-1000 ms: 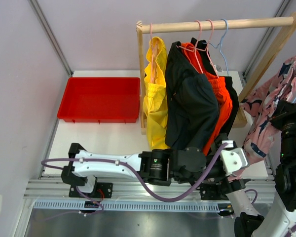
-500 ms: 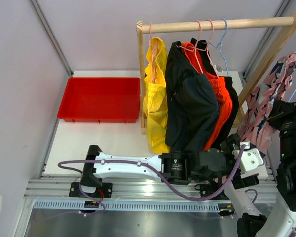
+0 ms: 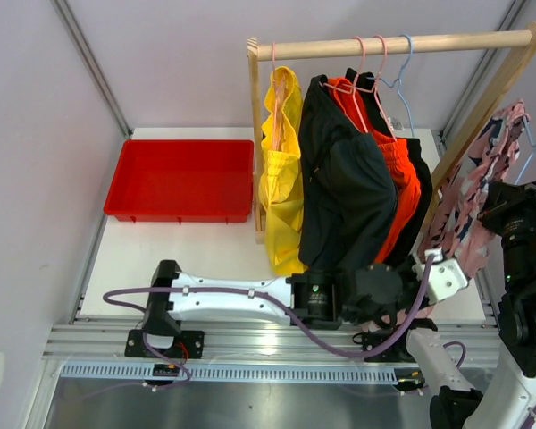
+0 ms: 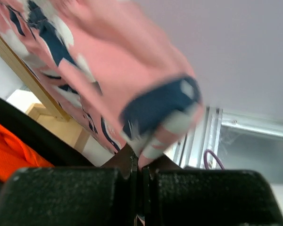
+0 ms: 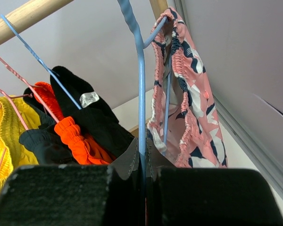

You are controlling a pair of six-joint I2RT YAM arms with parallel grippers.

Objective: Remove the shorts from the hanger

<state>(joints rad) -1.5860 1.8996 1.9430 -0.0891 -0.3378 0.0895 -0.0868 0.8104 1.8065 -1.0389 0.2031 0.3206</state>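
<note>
The pink shorts with a navy pattern [image 3: 482, 183] hang on a blue hanger [image 5: 140, 94] off the rack's right end, stretched into a narrow band. My left gripper [image 3: 431, 259] is shut on their lower hem; the left wrist view shows the fabric [image 4: 132, 80] pinched between the shut jaws [image 4: 140, 162]. My right gripper [image 5: 142, 150] is shut on the blue hanger's wire just below the waistband [image 5: 193, 117]. In the top view it [image 3: 511, 210] sits at the right edge. Yellow [image 3: 281, 170], charcoal [image 3: 344, 179], orange [image 3: 402, 188] and black [image 3: 422, 179] shorts hang from the wooden rail [image 3: 447, 42].
A red tray [image 3: 183, 179] lies on the table left of the rack. The rack's slanted wooden leg [image 3: 482, 98] runs just behind the pink shorts. My left arm [image 3: 232, 299] stretches across the table's near edge below the hanging clothes.
My left arm reached further right under the rack and its gripper went from open to shut on the pink shorts' hem. The shorts moved a little left and now hang stretched narrow.
</note>
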